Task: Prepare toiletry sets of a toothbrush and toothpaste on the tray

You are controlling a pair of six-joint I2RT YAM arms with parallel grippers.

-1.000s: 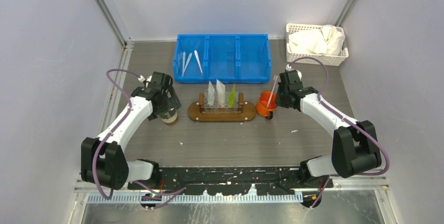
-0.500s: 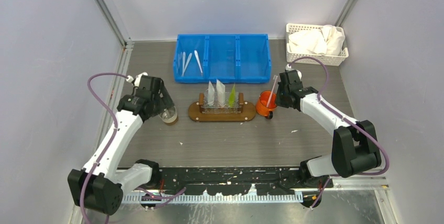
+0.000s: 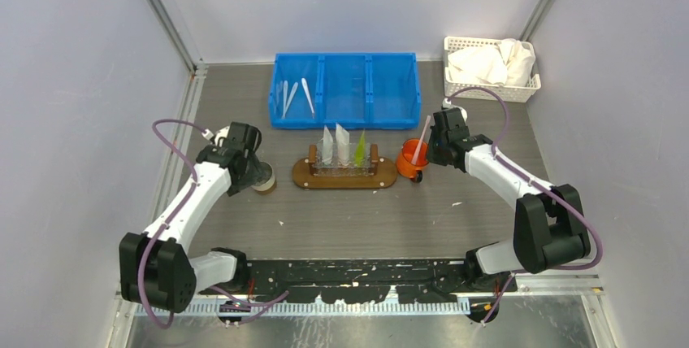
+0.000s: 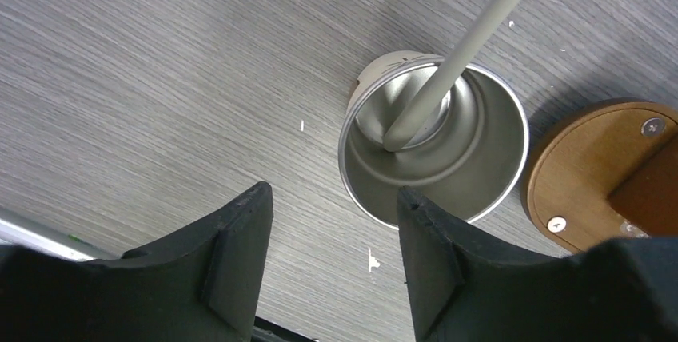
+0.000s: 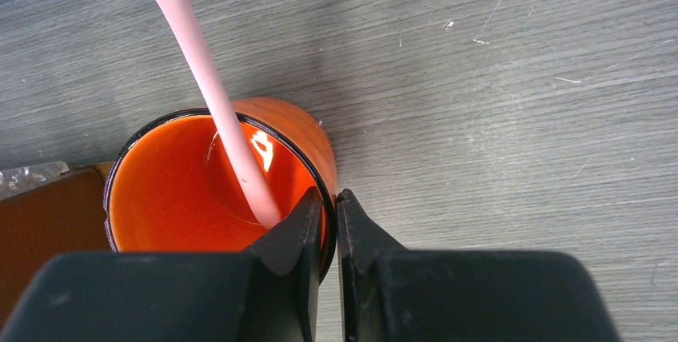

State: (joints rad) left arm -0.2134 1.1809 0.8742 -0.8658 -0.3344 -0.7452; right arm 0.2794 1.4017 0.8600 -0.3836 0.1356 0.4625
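The dark-brown wooden tray (image 3: pixel 304 174) holds a clear rack with three toothpaste tubes: white (image 3: pixel 327 145), white with a teal cap (image 3: pixel 342 144) and yellow-green (image 3: pixel 360 149). A metal cup (image 3: pixel 262 179) with a pale toothbrush (image 4: pixel 468 42) stands just left of the tray. My left gripper (image 3: pixel 248 167) is open and empty beside that cup (image 4: pixel 436 146). My right gripper (image 3: pixel 426 153) is shut on the rim of an orange cup (image 3: pixel 412 161) right of the tray. The orange cup (image 5: pixel 216 174) holds a pink toothbrush (image 5: pixel 212 94).
A blue three-compartment bin (image 3: pixel 345 90) stands behind the tray, with pale toothbrushes (image 3: pixel 290 97) in its left compartment. A white lattice basket (image 3: pixel 490 62) with white cloths sits at the back right. The tray's end (image 4: pixel 596 170) lies close beside the metal cup.
My left arm swung away to the left from the metal cup, then came partly back; the cup stays standing. The right arm and the orange cup have barely moved.
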